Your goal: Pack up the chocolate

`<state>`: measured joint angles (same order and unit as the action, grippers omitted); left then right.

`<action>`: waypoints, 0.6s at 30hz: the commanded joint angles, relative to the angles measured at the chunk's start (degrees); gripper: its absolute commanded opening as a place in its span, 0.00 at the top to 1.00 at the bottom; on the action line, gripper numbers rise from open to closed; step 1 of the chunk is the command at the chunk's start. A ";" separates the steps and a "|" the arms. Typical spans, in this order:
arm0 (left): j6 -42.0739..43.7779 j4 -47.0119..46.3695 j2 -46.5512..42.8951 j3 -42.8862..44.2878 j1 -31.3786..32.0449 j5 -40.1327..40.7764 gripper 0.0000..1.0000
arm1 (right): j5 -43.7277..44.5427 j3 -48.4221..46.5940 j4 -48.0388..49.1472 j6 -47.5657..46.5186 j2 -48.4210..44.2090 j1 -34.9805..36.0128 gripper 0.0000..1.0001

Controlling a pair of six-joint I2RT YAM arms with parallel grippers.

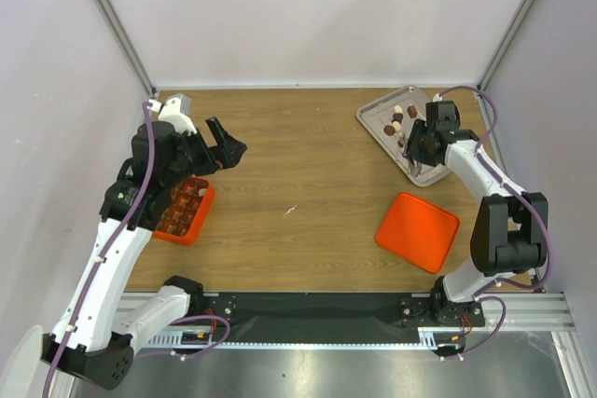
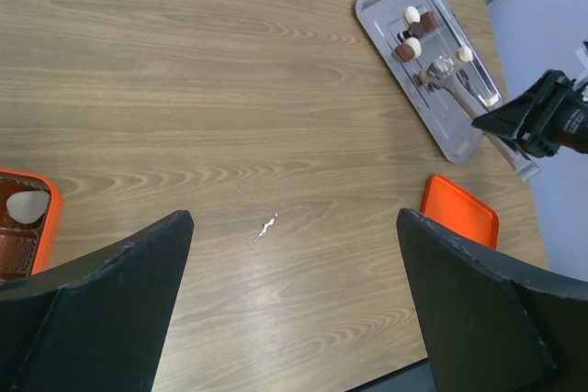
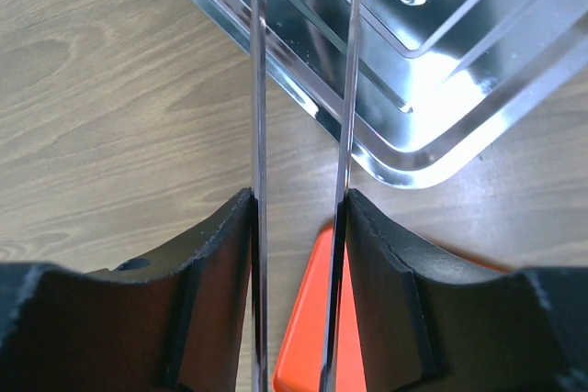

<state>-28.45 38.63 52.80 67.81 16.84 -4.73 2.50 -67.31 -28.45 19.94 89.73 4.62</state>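
The chocolate [image 1: 395, 119] pieces, brown and cream, lie on the steel tray [image 1: 371, 118] at the far right of the table [image 1: 298, 174]. One more sits in the orange gridded box [image 1: 184, 212] on the left. The right arm bends down over the tray's near corner, with the right fingers [image 3: 220, 254] clenched on thin tongs [image 3: 258, 117]. The left arm is raised above the box, its left fingers [image 2: 119, 291] spread wide and holding nothing.
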 commanded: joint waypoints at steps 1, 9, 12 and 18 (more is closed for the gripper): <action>0.23 -1.98 0.20 0.13 -0.32 -0.01 0.00 | -1.10 -1.07 4.36 0.54 1.32 -0.05 0.52; 0.41 -2.42 0.73 1.01 -0.32 1.04 0.00 | -1.97 -1.07 5.86 0.36 5.10 0.21 0.52; 0.59 -2.68 0.73 1.18 -0.32 1.39 0.00 | -1.98 -0.98 6.65 0.27 5.98 0.30 0.52; 0.59 -2.77 1.08 1.36 -0.32 1.92 0.00 | -1.80 -1.16 6.39 0.45 7.12 0.30 0.53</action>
<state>-28.40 37.82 53.69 67.81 16.84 -3.60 0.99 -67.31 -23.77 19.92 96.66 4.69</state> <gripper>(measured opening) 0.996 0.475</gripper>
